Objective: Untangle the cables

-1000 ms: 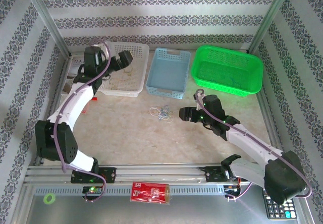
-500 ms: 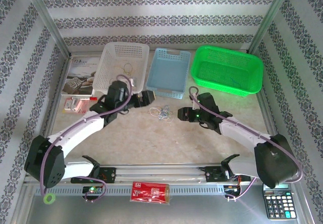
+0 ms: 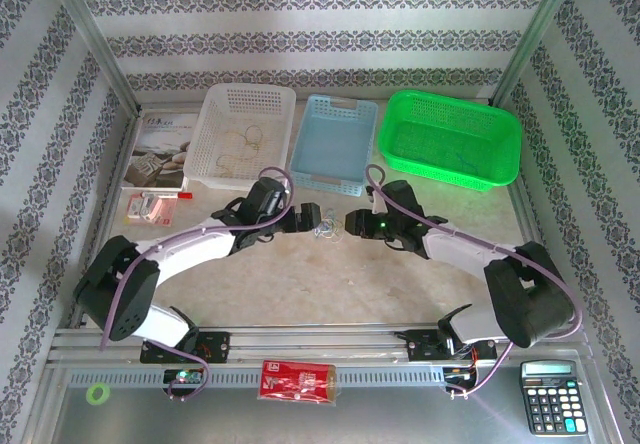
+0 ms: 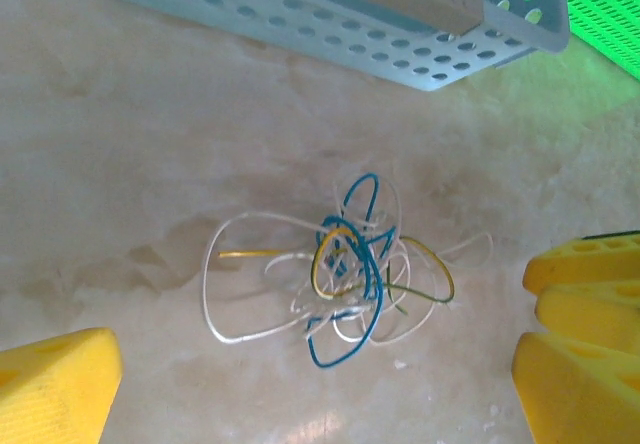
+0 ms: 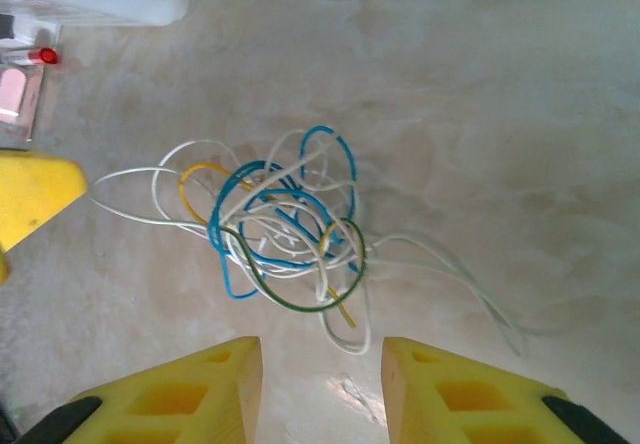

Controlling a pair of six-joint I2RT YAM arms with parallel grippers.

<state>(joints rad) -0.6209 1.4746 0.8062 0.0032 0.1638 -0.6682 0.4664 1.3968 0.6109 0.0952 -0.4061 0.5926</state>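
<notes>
The cables [image 3: 324,226] lie as one loose tangle of thin white, blue, yellow and green cords on the table, in front of the blue basket. My left gripper [image 3: 307,215] hangs just left of the tangle and my right gripper [image 3: 352,224] just right of it. In the left wrist view the cables [image 4: 345,269] lie ahead of the wide-open left gripper [image 4: 320,404], untouched. In the right wrist view the cables [image 5: 285,229] sit just beyond the open right gripper [image 5: 322,384], with one white loop reaching toward the gap. Nothing is held.
Behind the tangle stand a white basket [image 3: 245,134] with a few cords inside, a blue basket [image 3: 335,144] and a green basket [image 3: 450,134]. A booklet [image 3: 160,149] and a small packet [image 3: 150,206] lie at the left. A calculator [image 3: 548,396] rests at the front right.
My left arm swung from the white basket down to the left side of the tangle. My right gripper slid left, closer to the tangle. The cables have not moved.
</notes>
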